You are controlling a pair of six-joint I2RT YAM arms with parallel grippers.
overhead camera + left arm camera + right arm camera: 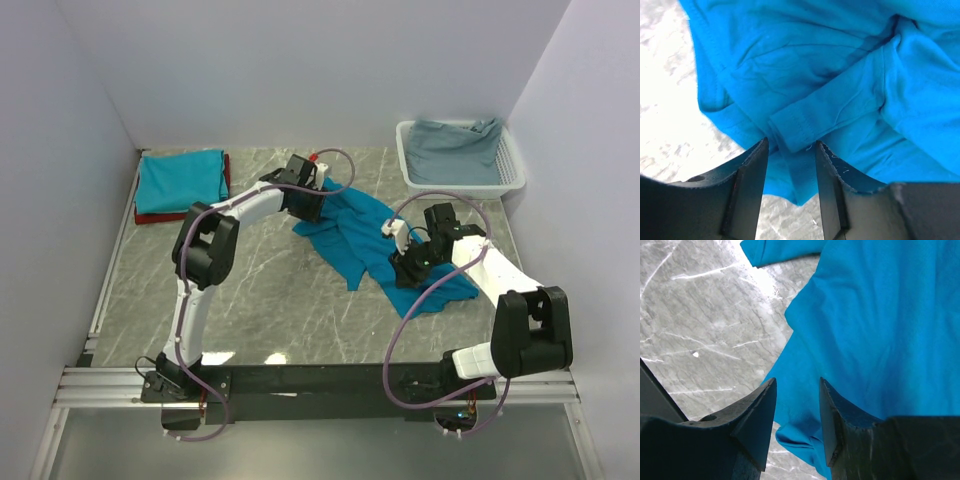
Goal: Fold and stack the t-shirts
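Operator: Cloth first. Where does the loose teal t-shirt (350,235) sit?

Observer: It lies crumpled in the middle of the bench (260,290), between the two arms. It is well apart from the folded teal shirt (180,178), which rests on the dark red one (150,216) at the far left corner. It is also well apart from the white basket (462,187) at the far right.

Operator: And the hands?

Observer: The left hand (790,146) stands part-spread astride a sleeve hem (795,127). Cloth fills the gap, yet no firm pinch shows. The right hand (797,385) is likewise part-spread over the shirt's near edge and visibly holds nothing.

Operator: What could spoil it?

Observer: Most likely a bad bite. That hem lies on other folds, so the left hand may trap two layers. It may also nip only the stitched rim and lose it on the lift. If one hand grips and the other misses, the shirt would swing and twist rather than spread flat. The right arm's purple cable (392,330) loops just beside the cloth and might drag it.
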